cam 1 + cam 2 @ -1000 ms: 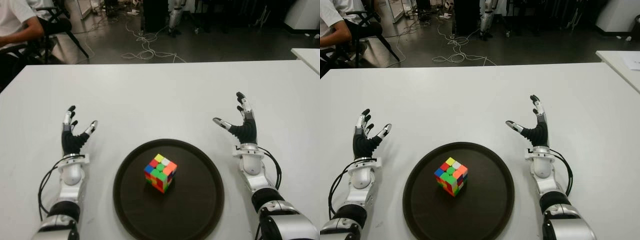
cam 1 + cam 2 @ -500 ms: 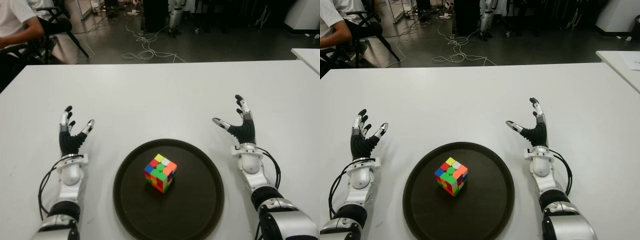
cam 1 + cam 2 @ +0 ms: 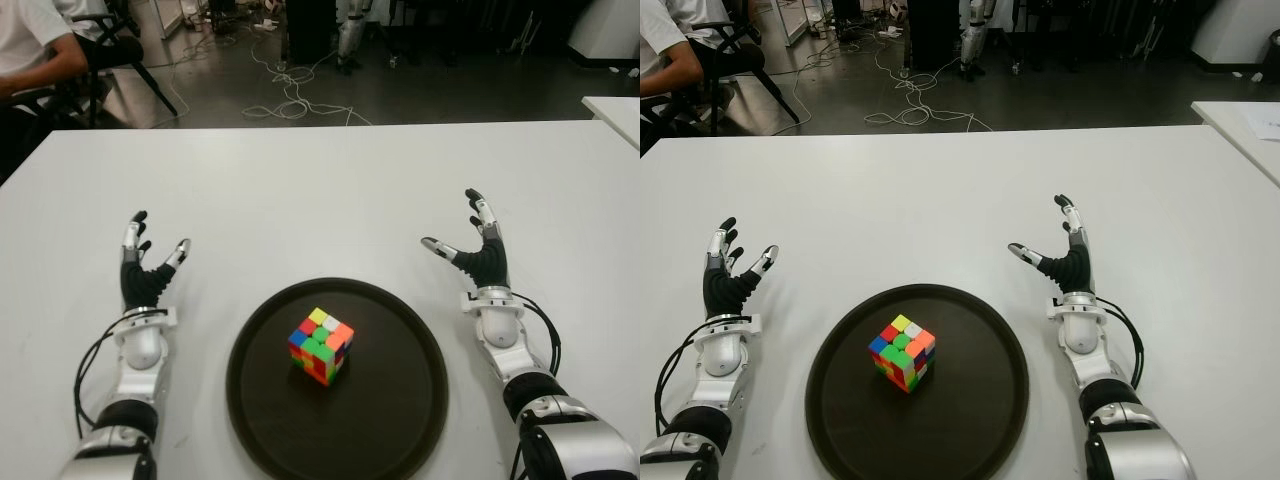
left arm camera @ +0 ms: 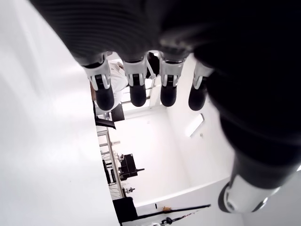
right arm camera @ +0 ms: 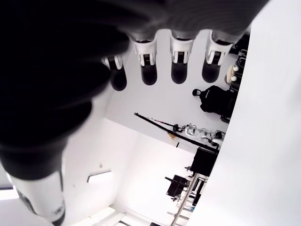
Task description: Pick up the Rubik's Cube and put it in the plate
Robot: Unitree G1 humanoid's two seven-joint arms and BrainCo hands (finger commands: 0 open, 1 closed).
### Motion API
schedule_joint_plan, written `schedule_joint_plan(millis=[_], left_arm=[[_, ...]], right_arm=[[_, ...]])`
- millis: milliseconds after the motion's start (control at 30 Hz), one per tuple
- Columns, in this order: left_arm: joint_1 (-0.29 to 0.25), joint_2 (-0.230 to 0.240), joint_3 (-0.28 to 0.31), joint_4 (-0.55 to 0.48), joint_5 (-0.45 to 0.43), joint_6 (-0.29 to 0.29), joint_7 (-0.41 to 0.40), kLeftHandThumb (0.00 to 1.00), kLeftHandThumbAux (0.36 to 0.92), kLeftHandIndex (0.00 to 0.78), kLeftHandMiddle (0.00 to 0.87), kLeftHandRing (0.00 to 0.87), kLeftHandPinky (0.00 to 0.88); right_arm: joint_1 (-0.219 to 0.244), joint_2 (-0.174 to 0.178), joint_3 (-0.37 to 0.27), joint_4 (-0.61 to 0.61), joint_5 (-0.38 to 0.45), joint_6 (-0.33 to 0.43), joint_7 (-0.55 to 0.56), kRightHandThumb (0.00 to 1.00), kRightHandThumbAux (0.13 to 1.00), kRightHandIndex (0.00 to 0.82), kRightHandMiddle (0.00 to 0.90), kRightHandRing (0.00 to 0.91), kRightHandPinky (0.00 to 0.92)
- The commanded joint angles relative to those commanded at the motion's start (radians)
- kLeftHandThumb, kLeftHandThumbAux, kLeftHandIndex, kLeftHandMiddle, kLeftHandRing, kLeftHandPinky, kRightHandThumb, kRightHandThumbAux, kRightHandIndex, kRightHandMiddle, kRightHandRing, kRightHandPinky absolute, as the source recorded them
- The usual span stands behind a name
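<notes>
- Rubik's Cube [image 3: 321, 345] is sitting inside the plate [image 3: 400, 420], roughly in the middle, turned corner-on toward the robot. As far as I can judge, the job looks done.
- Looks-wise: scrambled, bright stickers. Yellow, white, orange and green on top, blue, red and more green down the sides. It seems to sit flat on one face, nothing touching it.
- The plate is a dark round tray with a low rim, on the white table [image 3: 330, 190] right in front of the robot.
- left hand [image 3: 145, 270] is out to the plate's left, well apart from it, fingers spread and holding nothing. Its wrist view shows the fingers straight with only table and room behind them.
- right hand [image 3: 478, 255] is the same deal on the plate's right side: fingers splayed, thumb out, empty.
- What could go wrong from here, honestly not much. My guess is the only risk is an arm swinging in and clipping the rim, which would jolt the tray and tumble or slide the cube. That low rim wouldn't stop much.
- There's a seated person [image 3: 35, 45] off the far left corner, away from everything.
</notes>
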Motion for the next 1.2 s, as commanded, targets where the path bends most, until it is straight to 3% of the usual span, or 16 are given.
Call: schedule_joint_plan(millis=[300, 800, 1200], left_arm=[[-0.004, 0.001, -0.004, 0.001, 0.01, 0.015, 0.024, 0.0, 0.685, 0.0, 0.0, 0.0, 0.0], [-0.027, 0.015, -0.006, 0.038, 0.006, 0.057, 0.042, 0.0, 0.738, 0.0, 0.0, 0.0, 0.001], [-0.037, 0.02, 0.003, 0.059, -0.006, 0.057, 0.038, 0.0, 0.73, 0.0, 0.0, 0.0, 0.0]], right_arm=[[-0.005, -0.016, 0.02, 0.006, -0.031, 0.015, -0.036, 0.0, 0.727, 0.0, 0.0, 0.0, 0.0], [-0.02, -0.03, 0.036, 0.026, -0.048, 0.013, -0.073, 0.0, 0.756, 0.0, 0.0, 0.0, 0.0], [-0.025, -0.022, 0.025, 0.037, -0.017, 0.034, -0.063, 0.0, 0.708, 0.0, 0.0, 0.0, 0.0]])
